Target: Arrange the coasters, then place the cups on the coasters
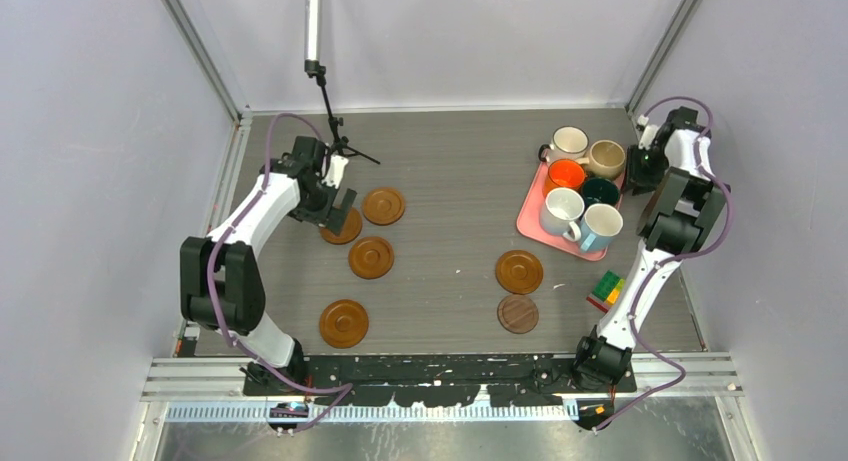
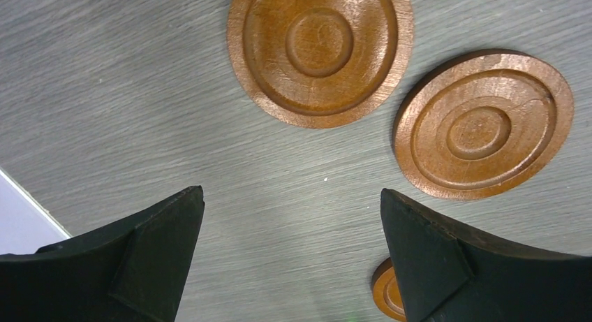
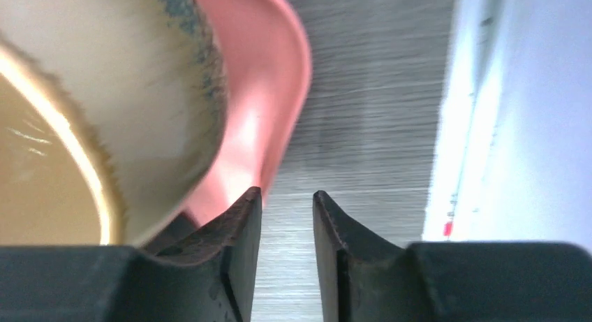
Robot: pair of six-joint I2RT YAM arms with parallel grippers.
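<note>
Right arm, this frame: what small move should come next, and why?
Probably widen the jaws and shift the right gripper toward the beige mug until its wall sits between them. The jaws stand only narrowly apart and empty, over the table beside the pink tray, with the mug just off to one side.

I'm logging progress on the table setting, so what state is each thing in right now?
Coasters, all six flat on the table, none bearing a cup.
Cups, all six upright on the pink tray.
Pink tray, flat on the table.
Left hand, wide open, empty, above the table beside coasters.
Right hand, slightly open, empty, beside the beige cup.
</note>
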